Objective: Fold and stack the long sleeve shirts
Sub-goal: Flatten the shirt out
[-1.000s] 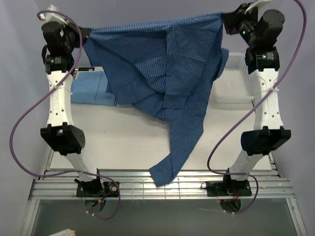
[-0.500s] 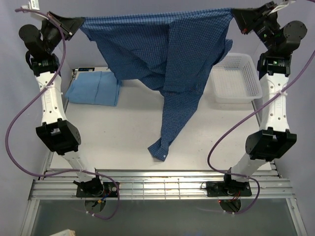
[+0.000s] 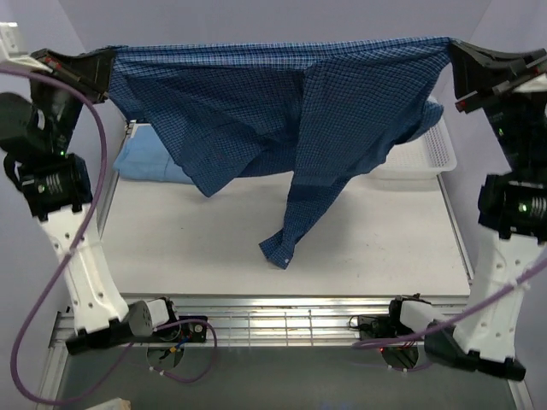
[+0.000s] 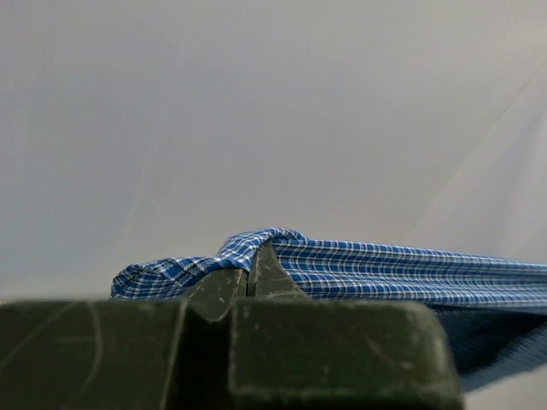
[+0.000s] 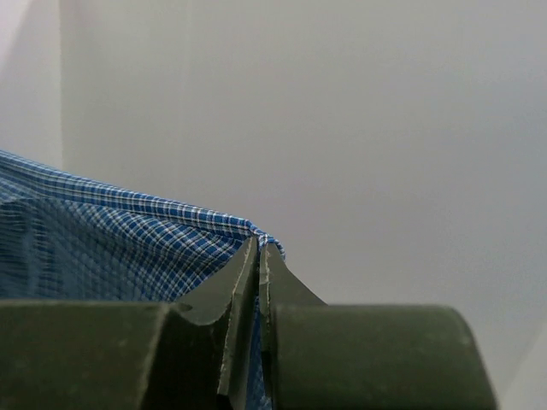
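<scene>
The dark blue checked shirt (image 3: 282,102) hangs stretched high above the table between both arms, one sleeve dangling down with its cuff touching the tabletop. My left gripper (image 3: 109,58) is shut on its left edge (image 4: 256,248), and my right gripper (image 3: 450,47) is shut on its right edge (image 5: 256,232). The plain light blue shirt (image 3: 145,158) lies folded flat at the table's back left, partly hidden behind the hanging cloth.
A white mesh basket (image 3: 427,154) stands at the back right, mostly hidden by the hanging shirt. Purple cables (image 3: 90,213) loop beside both arms. A metal rail frame (image 3: 273,320) runs along the near edge between the arm bases.
Both grippers have risen and moved apart, pulling the checked shirt taut and lifting it. The dangling sleeve has swung off the near edge onto the tabletop.
</scene>
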Tool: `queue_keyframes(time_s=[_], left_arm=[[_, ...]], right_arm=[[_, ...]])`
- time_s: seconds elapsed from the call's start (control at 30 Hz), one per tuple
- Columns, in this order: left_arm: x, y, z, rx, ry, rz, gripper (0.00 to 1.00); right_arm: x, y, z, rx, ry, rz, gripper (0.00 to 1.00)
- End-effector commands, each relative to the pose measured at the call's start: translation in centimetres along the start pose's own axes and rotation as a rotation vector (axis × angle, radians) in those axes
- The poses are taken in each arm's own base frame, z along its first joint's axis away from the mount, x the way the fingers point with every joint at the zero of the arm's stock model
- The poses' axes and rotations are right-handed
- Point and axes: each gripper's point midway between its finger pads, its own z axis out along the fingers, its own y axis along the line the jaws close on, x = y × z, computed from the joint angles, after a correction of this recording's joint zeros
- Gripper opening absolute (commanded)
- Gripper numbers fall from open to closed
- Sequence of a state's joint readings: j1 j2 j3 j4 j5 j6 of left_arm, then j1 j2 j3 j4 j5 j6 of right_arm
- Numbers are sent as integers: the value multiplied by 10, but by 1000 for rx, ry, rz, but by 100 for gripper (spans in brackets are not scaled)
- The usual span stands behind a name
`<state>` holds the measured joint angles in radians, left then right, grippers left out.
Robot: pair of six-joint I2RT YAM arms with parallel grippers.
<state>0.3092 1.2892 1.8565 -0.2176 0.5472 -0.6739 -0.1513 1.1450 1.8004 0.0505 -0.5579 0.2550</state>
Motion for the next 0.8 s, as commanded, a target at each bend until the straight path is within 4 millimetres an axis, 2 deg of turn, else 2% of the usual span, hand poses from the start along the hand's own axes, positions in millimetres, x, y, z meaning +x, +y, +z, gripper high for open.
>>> queue_keyframes(time_s=[0.0,0.03,0.13,0.17,0.2,0.23,0.3,0.33,0.4,0.43,0.47,0.5,0.53,0.57,0.6,0.63,0.67,0.7,0.73,0.77], left_arm=[[-66,-24,-58,-175,-236,190,0],[-71,-27,-65,-190,-256,205,0],[-85,-35,-77,-216,-312,249,0],[-85,-33,-75,-213,-306,256,0],[-80,-19,-63,-231,-280,242,0],[-78,-15,-58,-237,-260,233,0],[-64,6,-40,-253,-202,194,0],[-48,31,-23,-283,-155,156,0],[-16,69,-7,-333,-78,105,0],[-2,83,0,-338,-48,83,0],[35,117,9,-375,32,31,0],[60,127,14,-354,96,-3,0],[78,140,19,-341,125,-20,0],[124,174,19,-398,209,-104,0],[147,191,17,-434,252,-148,0],[171,206,13,-471,304,-184,0],[201,230,9,-522,359,-224,4],[237,250,-5,-584,420,-268,13],[254,267,-12,-639,441,-281,57],[273,279,-19,-677,479,-301,85]], right_arm=[[-63,-9,-41,222,-113,-251,8],[-77,-4,-50,243,-139,-270,8],[-78,-10,-59,305,-132,-272,8],[-76,-15,-59,323,-128,-269,8],[-73,-19,-57,332,-122,-265,8],[-60,-26,-49,328,-95,-240,8],[-37,-32,-36,294,-44,-196,8],[-12,-36,-22,237,8,-156,8],[28,-41,-7,172,73,-71,8],[63,-43,5,104,134,-8,8],[84,-43,11,72,156,78,8],[112,-43,16,26,179,122,8],[151,-41,21,-39,236,202,8],[177,-41,22,-52,266,257,8],[215,-37,20,-65,317,294,8],[254,-47,20,-5,380,328,8],[281,-47,19,10,429,339,8],[307,-37,21,-10,475,309,8],[353,-42,15,37,563,334,8],[377,-39,14,35,612,343,8]])
